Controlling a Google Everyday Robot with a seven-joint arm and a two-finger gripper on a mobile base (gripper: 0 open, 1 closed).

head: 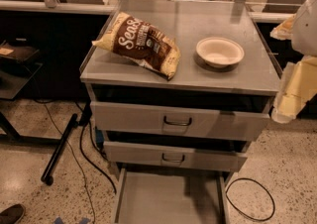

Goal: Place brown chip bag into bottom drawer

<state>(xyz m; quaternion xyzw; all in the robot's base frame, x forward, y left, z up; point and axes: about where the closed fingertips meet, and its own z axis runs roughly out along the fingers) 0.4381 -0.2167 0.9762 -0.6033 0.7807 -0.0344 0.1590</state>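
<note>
The brown chip bag lies on the grey cabinet top, at its left side, with white script lettering facing up. The bottom drawer is pulled out below, a flat grey tray with nothing visible in it. My gripper and pale arm hang at the right edge of the view, beside the cabinet's right front corner, well apart from the bag and holding nothing that I can see.
A round cream bowl sits right of the bag. The top drawer and middle drawer stand slightly out. Black cables and a black bar lie on the floor. A shoe shows at bottom left.
</note>
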